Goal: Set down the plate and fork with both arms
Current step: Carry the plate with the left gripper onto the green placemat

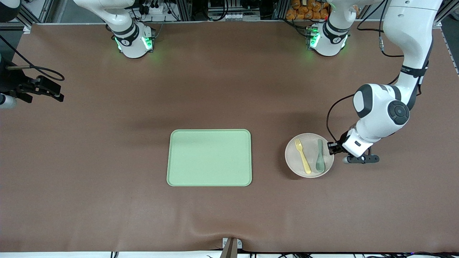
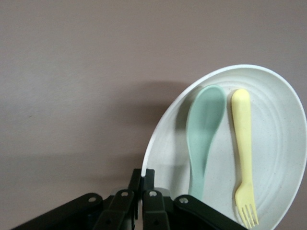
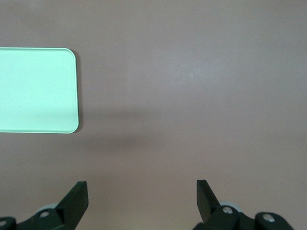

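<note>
The cream speckled plate (image 1: 296,163) is held up in the air toward the left arm's end of the table, beside the tray. On it rest the pale-yellow fork (image 1: 303,156) and a muted-green spoon (image 1: 320,158), side by side. My left gripper (image 1: 332,147) is shut on the plate's rim at the edge next to the spoon. In the left wrist view the fingers (image 2: 144,173) pinch the rim of the plate (image 2: 273,143), with the fork (image 2: 242,139) and the spoon (image 2: 204,129) lying just past them. My right gripper (image 1: 57,94) waits open over bare table at the right arm's end, with nothing between its fingers (image 3: 142,191).
A rectangular light-green tray (image 1: 209,157) lies in the middle of the table, and its corner (image 3: 38,91) shows in the right wrist view. Brown table mat surrounds it. The robots' bases and cables stand along the table's edge farthest from the front camera.
</note>
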You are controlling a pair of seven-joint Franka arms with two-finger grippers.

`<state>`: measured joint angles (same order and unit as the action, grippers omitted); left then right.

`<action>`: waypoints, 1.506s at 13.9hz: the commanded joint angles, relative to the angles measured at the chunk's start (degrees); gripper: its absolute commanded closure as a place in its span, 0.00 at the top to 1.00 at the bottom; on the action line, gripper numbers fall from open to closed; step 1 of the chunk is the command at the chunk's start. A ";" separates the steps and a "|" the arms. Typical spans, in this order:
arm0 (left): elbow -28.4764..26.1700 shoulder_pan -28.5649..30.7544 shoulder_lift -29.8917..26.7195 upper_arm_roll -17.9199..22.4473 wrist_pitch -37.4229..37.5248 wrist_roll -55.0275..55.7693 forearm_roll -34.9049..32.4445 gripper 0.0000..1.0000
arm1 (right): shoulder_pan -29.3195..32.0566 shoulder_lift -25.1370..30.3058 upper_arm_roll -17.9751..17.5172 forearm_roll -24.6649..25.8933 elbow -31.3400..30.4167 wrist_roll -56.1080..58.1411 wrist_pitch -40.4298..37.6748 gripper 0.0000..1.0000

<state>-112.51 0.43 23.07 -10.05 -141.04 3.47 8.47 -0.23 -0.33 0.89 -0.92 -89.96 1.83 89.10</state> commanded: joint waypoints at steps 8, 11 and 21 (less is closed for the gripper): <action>27.77 -12.72 17.25 -3.40 10.70 13.74 0.85 0.00 | 0.50 -0.20 -0.45 0.39 0.75 -0.78 -0.68 1.00; 29.63 -17.73 18.93 -3.14 10.70 16.83 0.84 0.00 | 0.58 -0.20 -0.45 0.31 0.75 -0.78 -0.68 1.00; 30.42 -23.45 25.61 -3.75 0.61 16.75 3.56 0.00 | 0.67 -0.38 -0.37 0.04 0.75 -0.78 -0.50 1.00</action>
<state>-84.12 -22.05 46.75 -13.94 -138.22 20.26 9.76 -0.18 -0.33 0.96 -0.92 -89.95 1.80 89.08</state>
